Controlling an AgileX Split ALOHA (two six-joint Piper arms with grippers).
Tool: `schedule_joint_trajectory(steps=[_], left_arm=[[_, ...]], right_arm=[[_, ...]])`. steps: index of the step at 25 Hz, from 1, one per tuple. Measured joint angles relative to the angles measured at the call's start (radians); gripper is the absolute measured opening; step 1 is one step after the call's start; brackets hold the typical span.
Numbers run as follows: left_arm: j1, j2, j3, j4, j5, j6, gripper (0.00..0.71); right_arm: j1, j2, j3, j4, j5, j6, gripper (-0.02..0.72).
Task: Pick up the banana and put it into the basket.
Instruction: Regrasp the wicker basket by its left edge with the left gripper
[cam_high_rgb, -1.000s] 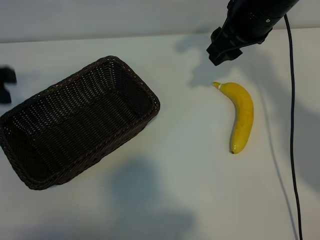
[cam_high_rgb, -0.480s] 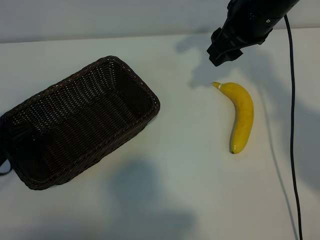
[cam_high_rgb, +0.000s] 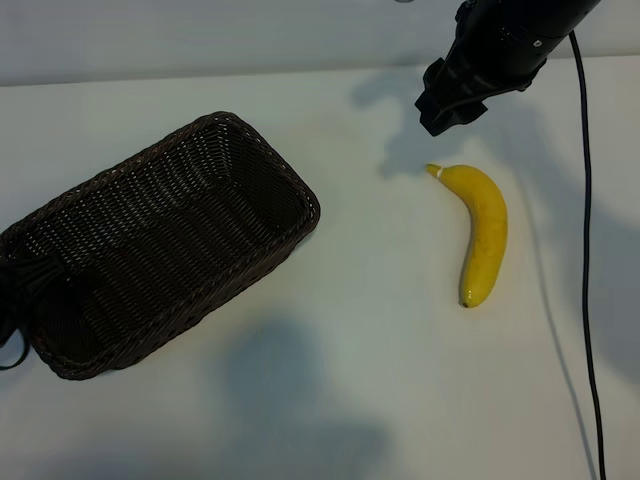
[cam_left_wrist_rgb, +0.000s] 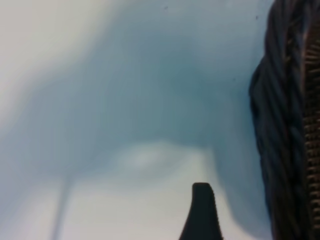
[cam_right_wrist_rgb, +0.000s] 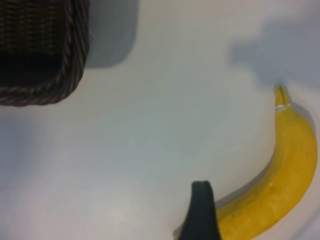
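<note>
A plain white table (cam_high_rgb: 330, 400) fills the exterior view, meeting a pale wall along its far edge; soft grey shadows pool at about 6 o'clock and beneath the arm at 1 o'clock. The banana (cam_high_rgb: 482, 232) lies flat on the bare tabletop at roughly 3 o'clock, its pale stem toward the far edge and its dark tip toward the near one, well apart from the basket (cam_high_rgb: 150, 240). The dark-brown wicker basket sits at about 9 o'clock, set at a slant, with nothing seen inside it. The right gripper (cam_high_rgb: 452, 95) hangs just beyond the banana's stem, jaws spread wide and holding nothing (its wrist camera shows one dark fingertip (cam_right_wrist_rgb: 201, 210) over the fruit's curve). A black cable (cam_high_rgb: 585, 250) trails from that arm down the table's right side. The left gripper, seen at the exterior view's left edge and as a fingertip (cam_left_wrist_rgb: 201, 212) in its own wrist view, is likewise wide open and empty, just beside the basket's braided outer wall. No writing or brand marks can be read anywhere.
</note>
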Motion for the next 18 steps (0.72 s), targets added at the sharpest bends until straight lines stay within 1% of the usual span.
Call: schedule_joint_trajectory(steps=[9, 15, 16, 17, 18], left_arm=[[0.0, 0.19, 0.0, -0.011, -0.138, -0.023, 0.595], [0.0, 0.246, 0.0, -0.05, -0.202, -0.028, 0.585], [0.0, 0.246, 0.0, -0.056, -0.206, -0.03, 0.568], [0.0, 0.247, 0.0, -0.059, -0.207, -0.03, 0.529], [0.0, 0.247, 0.001, -0.06, -0.208, -0.03, 0.47]], right_arm=[[0.0, 0.0, 0.0, 0.0, 0.017, -0.001, 0.585], [0.0, 0.0, 0.0, 0.0, 0.02, 0.0, 0.585], [0.0, 0.0, 0.0, 0.0, 0.021, 0.001, 0.585], [0.0, 0.0, 0.0, 0.0, 0.021, 0.001, 0.585], [0.0, 0.0, 0.0, 0.0, 0.021, 0.002, 0.585]])
